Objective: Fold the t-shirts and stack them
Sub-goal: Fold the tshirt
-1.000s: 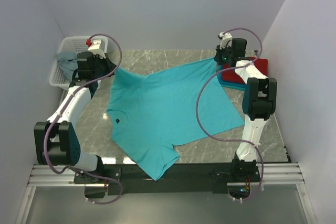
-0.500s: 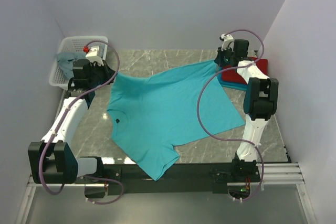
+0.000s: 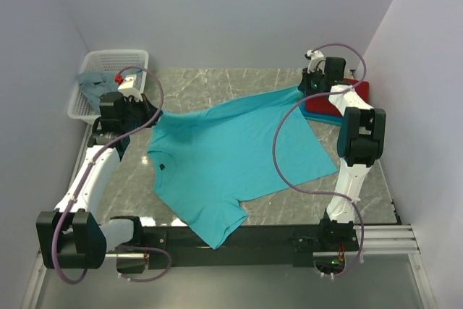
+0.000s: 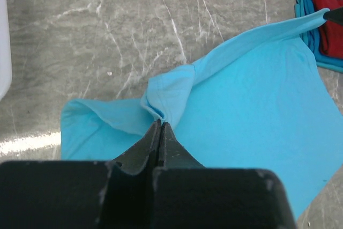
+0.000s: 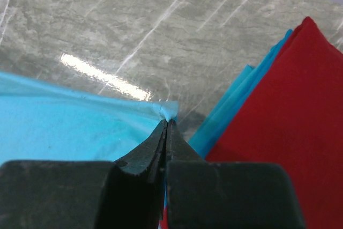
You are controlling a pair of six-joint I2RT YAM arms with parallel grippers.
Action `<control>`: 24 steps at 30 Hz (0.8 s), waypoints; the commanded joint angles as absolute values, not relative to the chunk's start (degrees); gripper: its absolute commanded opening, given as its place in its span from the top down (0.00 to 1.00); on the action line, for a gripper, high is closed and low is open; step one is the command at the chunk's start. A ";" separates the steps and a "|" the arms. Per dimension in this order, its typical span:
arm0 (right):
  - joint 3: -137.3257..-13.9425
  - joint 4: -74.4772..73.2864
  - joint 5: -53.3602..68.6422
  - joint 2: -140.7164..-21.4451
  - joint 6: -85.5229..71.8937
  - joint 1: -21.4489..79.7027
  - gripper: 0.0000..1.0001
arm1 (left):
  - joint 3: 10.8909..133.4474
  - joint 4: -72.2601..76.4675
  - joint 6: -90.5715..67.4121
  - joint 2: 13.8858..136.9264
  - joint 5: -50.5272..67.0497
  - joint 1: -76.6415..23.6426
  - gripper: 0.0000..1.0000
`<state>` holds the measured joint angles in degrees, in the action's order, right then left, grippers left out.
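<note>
Across the table (image 3: 217, 83) centre, the turquoise t-shirt (image 3: 231, 153) is lying spread — left claw (image 4: 161, 125) is pinching its 10 o'clock corner, right claw (image 5: 166, 124) is pinching its 2 o'clock corner, just beside the folded red t-shirt (image 3: 359, 92).

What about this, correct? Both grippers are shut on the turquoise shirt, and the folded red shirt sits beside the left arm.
One error: the red shirt sits beside the right arm, not the left, as the top view shows. The left gripper and right gripper are indeed shut on the turquoise shirt.
</note>
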<state>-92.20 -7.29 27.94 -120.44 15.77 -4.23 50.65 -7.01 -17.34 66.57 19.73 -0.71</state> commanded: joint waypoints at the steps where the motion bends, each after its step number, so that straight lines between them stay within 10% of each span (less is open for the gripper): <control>1: -92.11 -6.68 28.56 -115.49 16.70 -5.18 1.00 | 49.75 -7.47 -18.02 63.11 21.88 -0.53 1.00; 24: -88.95 -8.52 27.95 -113.38 19.60 -5.71 1.00 | 43.60 -11.08 -20.21 56.60 25.13 -0.53 1.00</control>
